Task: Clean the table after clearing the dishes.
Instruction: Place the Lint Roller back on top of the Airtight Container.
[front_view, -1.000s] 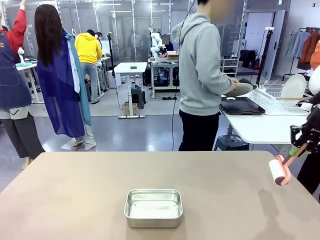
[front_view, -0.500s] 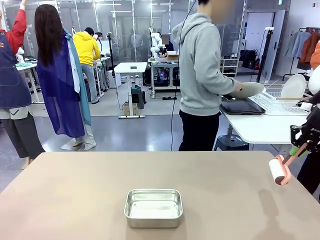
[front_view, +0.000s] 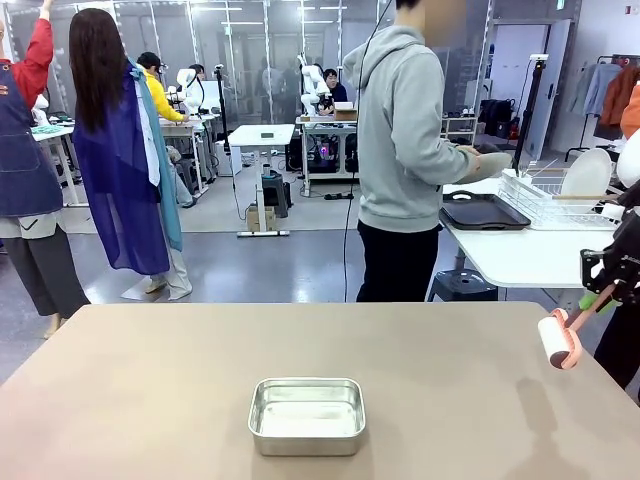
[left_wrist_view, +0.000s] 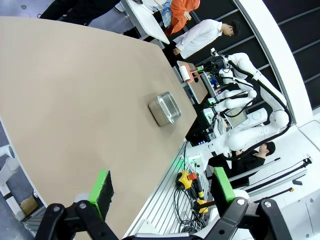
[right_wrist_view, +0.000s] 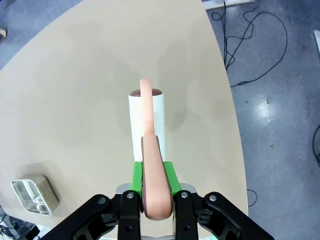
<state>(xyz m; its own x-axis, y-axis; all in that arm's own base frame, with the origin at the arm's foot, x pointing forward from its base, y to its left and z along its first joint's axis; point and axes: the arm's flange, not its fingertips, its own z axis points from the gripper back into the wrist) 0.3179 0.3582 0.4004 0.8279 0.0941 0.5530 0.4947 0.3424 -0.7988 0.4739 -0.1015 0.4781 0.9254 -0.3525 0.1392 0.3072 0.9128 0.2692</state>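
**Right gripper holds a lint roller off the tabletop; steel pan sits alone near the robot**

Taking the steel pan (front_view: 306, 415) as the landmark: it sits on the taupe tabletop (front_view: 150, 390) near the robot's edge, about midway across; it is shallow, shiny and holds nothing that can be made out; right of the pan, at the tabletop's right edge, the right gripper (front_view: 606, 290) is clamped on the pink handle of a lint roller (front_view: 559, 342), which hangs tilted just above the surface, its shadow on the top below; the right wrist view shows the green pads pressed to that handle (right_wrist_view: 151, 185), the white roll (right_wrist_view: 146, 120) pointing away over the tabletop and the pan small at lower left; the left wrist view shows the left gripper (left_wrist_view: 162, 187) with fingers wide apart, holding nothing, looking along the tabletop's edge toward the pan and, past it, the roller; far beyond the pan, a person in a grey hoodie (front_view: 405, 150) stands at a white side table, where a dark tray (front_view: 484, 212) lies beside a wire rack (front_view: 555, 205) with a white plate (front_view: 586, 172) standing in it.
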